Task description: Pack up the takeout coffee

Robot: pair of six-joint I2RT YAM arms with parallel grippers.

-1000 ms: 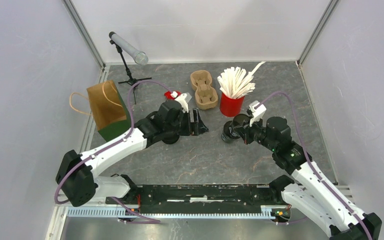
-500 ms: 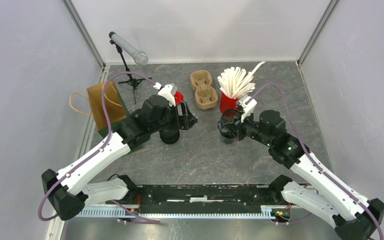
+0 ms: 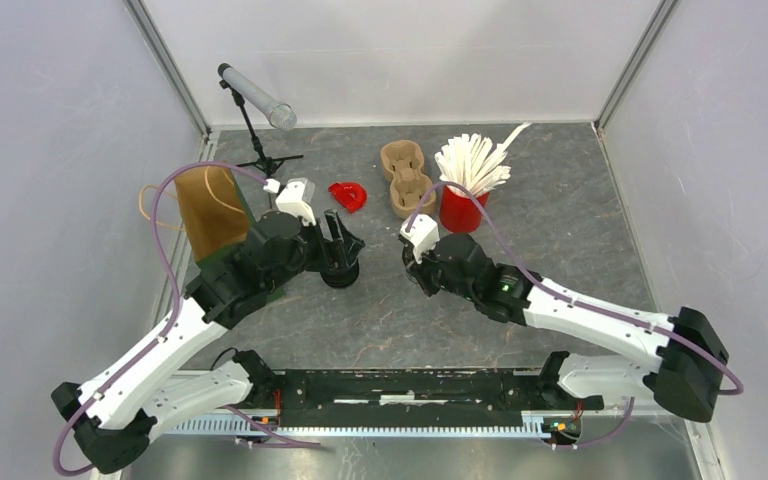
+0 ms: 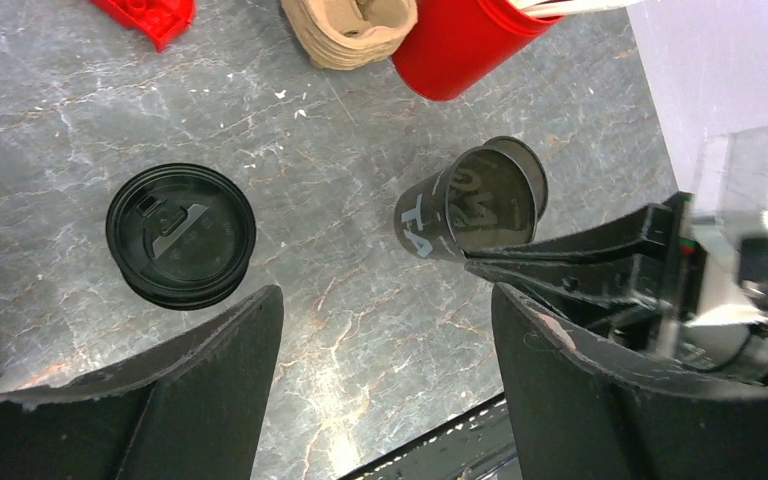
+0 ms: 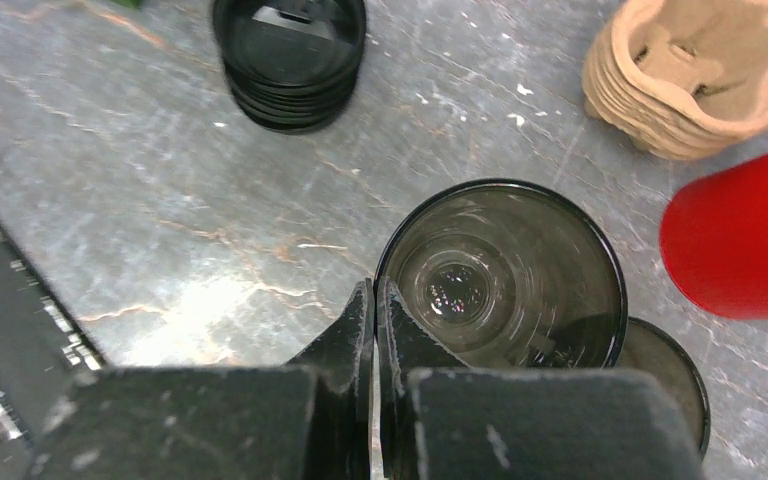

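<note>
Swung leftward, right tool [image 5: 375, 300] clenches cup [image 5: 500, 260] by its rim; left tool [image 4: 388, 300] gapes wide.

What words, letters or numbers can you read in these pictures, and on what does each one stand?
"TA": white letters on the outer wall of the black cup, left wrist view; the rest of the word is turned out of sight.
More letters show through the cup's wall, reversed and too faint to read.
The black lid has raised marks, none readable.
No other text shows.
</note>
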